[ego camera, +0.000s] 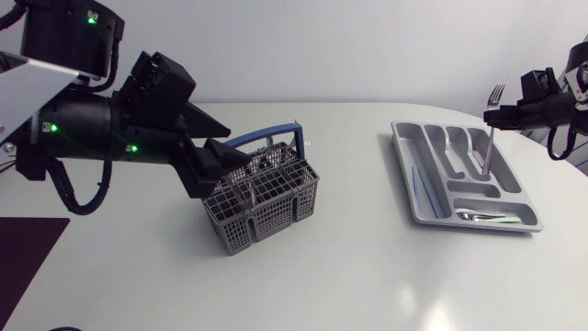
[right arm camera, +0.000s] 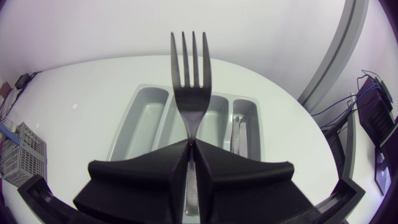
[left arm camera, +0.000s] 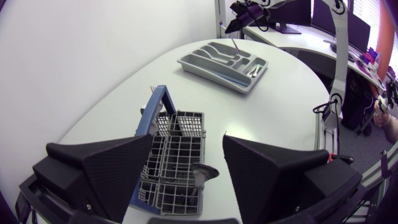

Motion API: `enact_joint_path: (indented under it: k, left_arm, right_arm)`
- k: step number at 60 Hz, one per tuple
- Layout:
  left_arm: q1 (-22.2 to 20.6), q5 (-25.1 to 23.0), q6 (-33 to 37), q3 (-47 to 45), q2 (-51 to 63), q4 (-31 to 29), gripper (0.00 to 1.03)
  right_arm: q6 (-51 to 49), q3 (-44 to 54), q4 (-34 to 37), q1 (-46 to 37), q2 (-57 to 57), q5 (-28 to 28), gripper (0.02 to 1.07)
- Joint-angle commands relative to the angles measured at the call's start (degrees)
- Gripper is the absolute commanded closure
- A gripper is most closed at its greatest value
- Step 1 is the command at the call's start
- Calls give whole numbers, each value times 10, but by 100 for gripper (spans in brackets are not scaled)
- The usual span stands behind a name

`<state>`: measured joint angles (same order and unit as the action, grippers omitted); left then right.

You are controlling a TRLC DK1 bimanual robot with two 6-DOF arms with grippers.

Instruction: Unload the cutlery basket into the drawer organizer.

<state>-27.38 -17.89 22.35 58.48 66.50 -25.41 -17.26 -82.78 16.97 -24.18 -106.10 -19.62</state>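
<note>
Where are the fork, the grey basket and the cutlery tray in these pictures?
fork (right arm camera: 191,99), right wrist view, on its head below the tines.
grey basket (ego camera: 276,207), head view, on its front mesh wall.
cutlery tray (ego camera: 405,165), head view, on the rim facing the basket.

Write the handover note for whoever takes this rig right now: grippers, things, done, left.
Right gripper: shut on a fork, tines up, above the drawer organizer.
Left gripper: open, over the cutlery basket.
Done: some cutlery already lies in the organizer.
Left: set the fork in a compartment; the basket holds at least what looks like a spoon to unload.
</note>
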Motion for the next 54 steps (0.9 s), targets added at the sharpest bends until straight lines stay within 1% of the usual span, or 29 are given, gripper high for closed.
enact_joint_path:
  k: [1, 16, 29, 44, 54]
  left_arm:
    - [0, 0, 10, -14, -12, 7, 11]
    - [-11, 2, 11, -21, -21, 8, 10]
    - [-15, 6, 11, -21, -23, 8, 10]
    - [-16, 6, 11, -27, -27, 9, 10]
    - [-16, 6, 11, -27, -31, 9, 10]
  right_arm:
    - [-14, -24, 8, -6, -31, 4, 96]
    - [-9, -58, 3, -5, -82, 5, 96]
    - [-7, -69, -7, 1, -113, 16, 96]
    - [1, -82, -16, 6, -140, 22, 96]
    - [9, -105, -16, 8, -167, 36, 95]
